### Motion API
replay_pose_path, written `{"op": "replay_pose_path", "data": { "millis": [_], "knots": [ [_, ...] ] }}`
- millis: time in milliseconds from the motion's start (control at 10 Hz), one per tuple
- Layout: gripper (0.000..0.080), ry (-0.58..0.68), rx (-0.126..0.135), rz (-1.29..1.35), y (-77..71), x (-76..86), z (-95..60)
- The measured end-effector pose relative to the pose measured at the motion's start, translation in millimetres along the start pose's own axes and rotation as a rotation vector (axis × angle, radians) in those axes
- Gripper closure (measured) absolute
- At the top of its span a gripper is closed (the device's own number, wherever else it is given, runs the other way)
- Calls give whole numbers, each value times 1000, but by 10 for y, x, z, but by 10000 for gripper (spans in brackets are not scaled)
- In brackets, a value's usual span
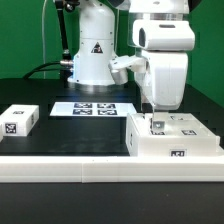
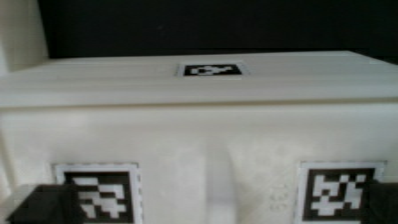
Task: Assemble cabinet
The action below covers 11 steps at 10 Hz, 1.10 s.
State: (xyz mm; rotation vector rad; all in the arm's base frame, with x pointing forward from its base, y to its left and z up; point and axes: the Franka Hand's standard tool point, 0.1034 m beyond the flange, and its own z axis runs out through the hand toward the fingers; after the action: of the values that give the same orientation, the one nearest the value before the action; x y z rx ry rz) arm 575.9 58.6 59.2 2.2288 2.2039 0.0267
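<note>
My arm comes down from above, wrist upright, with the claw (image 1: 150,120) pointing straight down. The cabinet body (image 1: 178,142) sits on the surface (image 1: 70,132) directly under the claw. The claw is wide open. A small panel (image 1: 20,120) lies well away from the claw, toward the exterior view's left.

Bright even lighting; wrist view soft, blurred; exterior view small, coarse.

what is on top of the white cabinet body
Black-and-white tags show on the cabinet body, with the tool over one end; the patch beneath the tool is hidden.
</note>
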Motion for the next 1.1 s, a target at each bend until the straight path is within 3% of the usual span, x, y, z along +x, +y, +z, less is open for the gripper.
{"op": "replay_pose_path", "data": {
  "millis": [200,400,600,1100],
  "knots": [
    [2,-1,-12,10,-78,-23,-65],
    [2,-10,-35,98,-298,-43,-256],
    [2,-17,-36,218,-462,-31,-342],
    [2,-15,-33,310,-479,-24,-323]
  ]
}}
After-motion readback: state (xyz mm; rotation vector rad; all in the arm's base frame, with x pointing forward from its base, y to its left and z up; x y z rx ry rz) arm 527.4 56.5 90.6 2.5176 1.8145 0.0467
